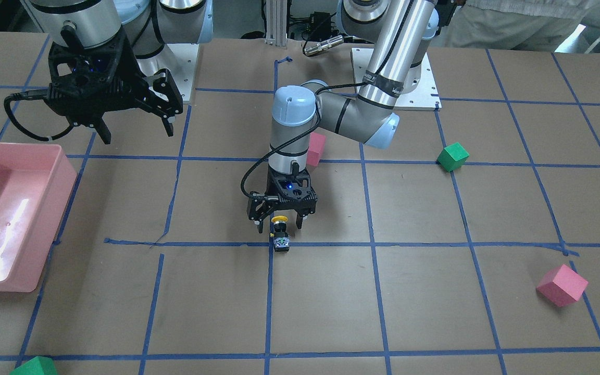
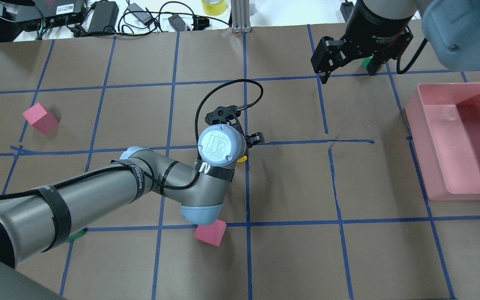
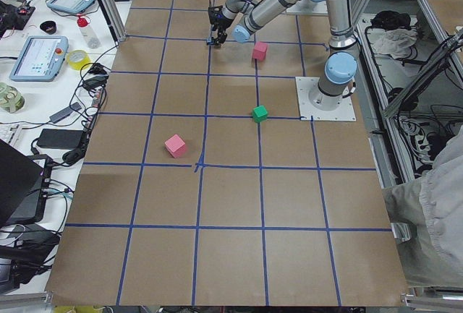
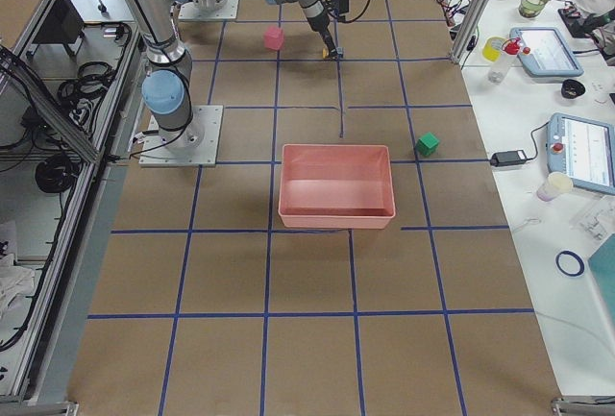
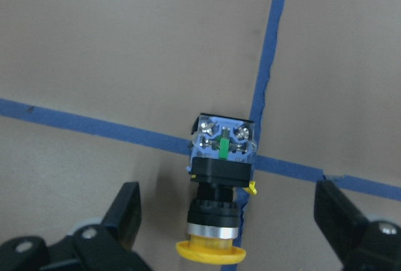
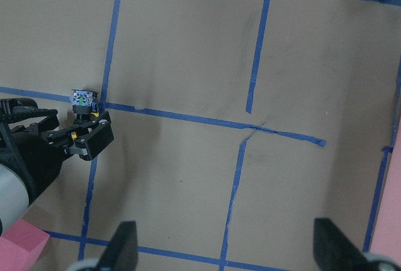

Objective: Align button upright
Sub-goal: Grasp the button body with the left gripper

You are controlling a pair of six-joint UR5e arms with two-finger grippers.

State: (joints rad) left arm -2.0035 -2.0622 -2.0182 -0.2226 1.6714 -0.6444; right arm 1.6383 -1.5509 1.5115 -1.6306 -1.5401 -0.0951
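Note:
The button lies on its side on a blue tape crossing. In the left wrist view its yellow cap points toward the camera and its silver-white base block points away. My left gripper is low over it and open. Its fingers stand wide on either side of the cap end without touching it. In the overhead view only a sliver of the yellow cap shows under the left wrist. My right gripper is open, empty and raised near the pink bin; it also shows in the overhead view.
A pink bin stands on the table on my right. A pink cube sits just behind the left arm's wrist. A green cube, another pink cube and a second green cube lie scattered.

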